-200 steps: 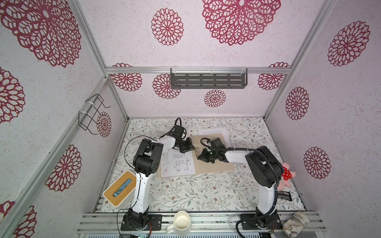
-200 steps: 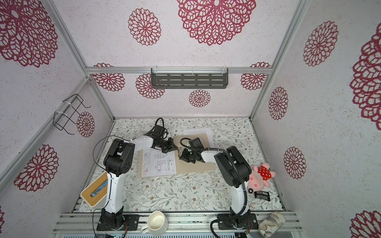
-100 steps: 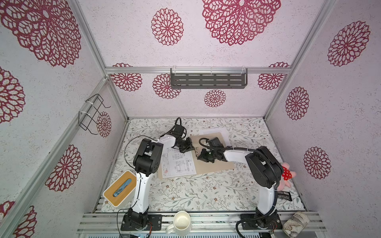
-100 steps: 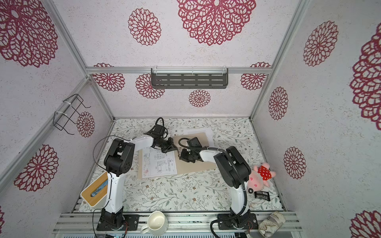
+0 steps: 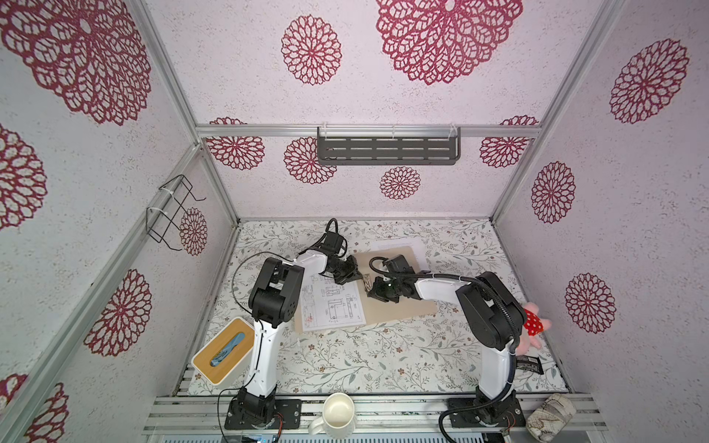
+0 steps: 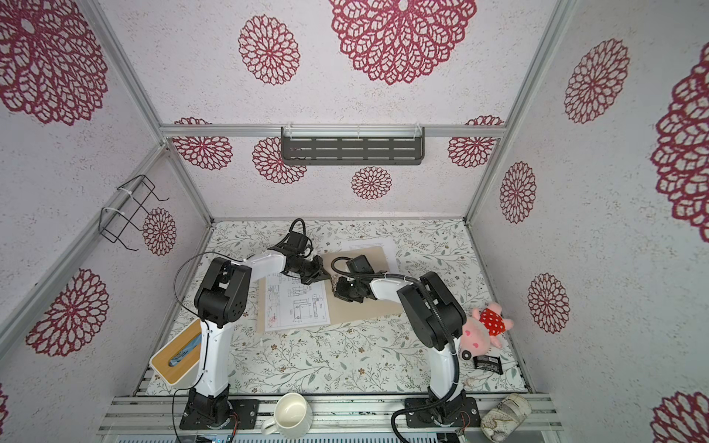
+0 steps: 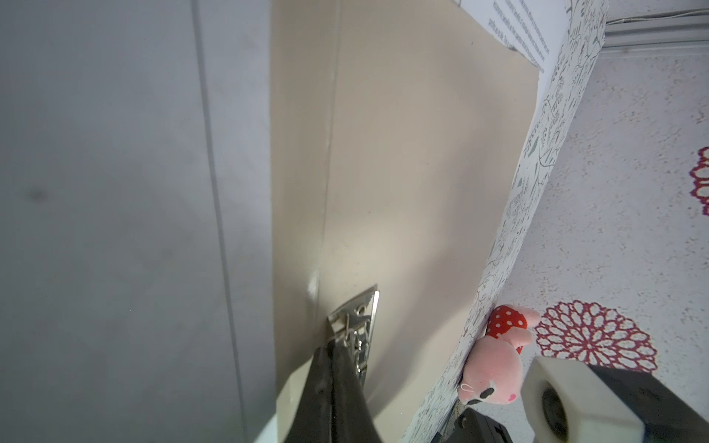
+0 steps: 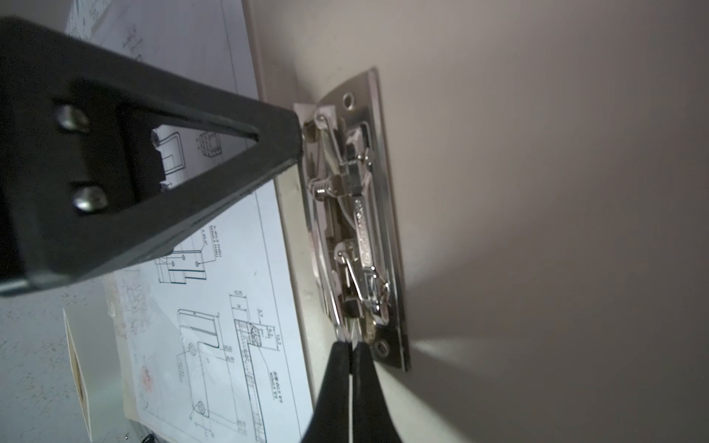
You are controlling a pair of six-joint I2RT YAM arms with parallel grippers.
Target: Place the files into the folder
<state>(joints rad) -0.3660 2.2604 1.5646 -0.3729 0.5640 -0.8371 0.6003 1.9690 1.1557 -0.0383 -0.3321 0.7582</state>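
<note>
The left hand [image 7: 330,345] has its fingers pressed together, with the tips set against one end of the metal clip [image 8: 356,222]. The right hand [image 8: 350,345], pressed together the same way, meets the clip's other end. Whether either pinches a wire of the clip cannot be told.

The clip sits along the fold of the folder [image 5: 403,310], a plain tan card cover lying open and flat in the middle of the desk [image 5: 364,356], toward the back. On its left leaf lies the drawing sheet [image 5: 332,307], white with black line work, dimension figures and a small red mark [image 8: 145,377]; its edge is just beside the clip. The text sheet [image 5: 401,245], white with fine print, lies at the folder's far right corner, partly under it.

The desk has a pale leaf-sprig print. A tissue box [image 5: 224,351] stands by the left arm's base, a pink plush toy [image 5: 533,326] at the right edge, and a white mug [image 5: 337,412] on the front rail. The walls [image 5: 383,96] are white with crimson flower medallions. A dark slotted shelf [image 5: 387,149] hangs on the back one.
</note>
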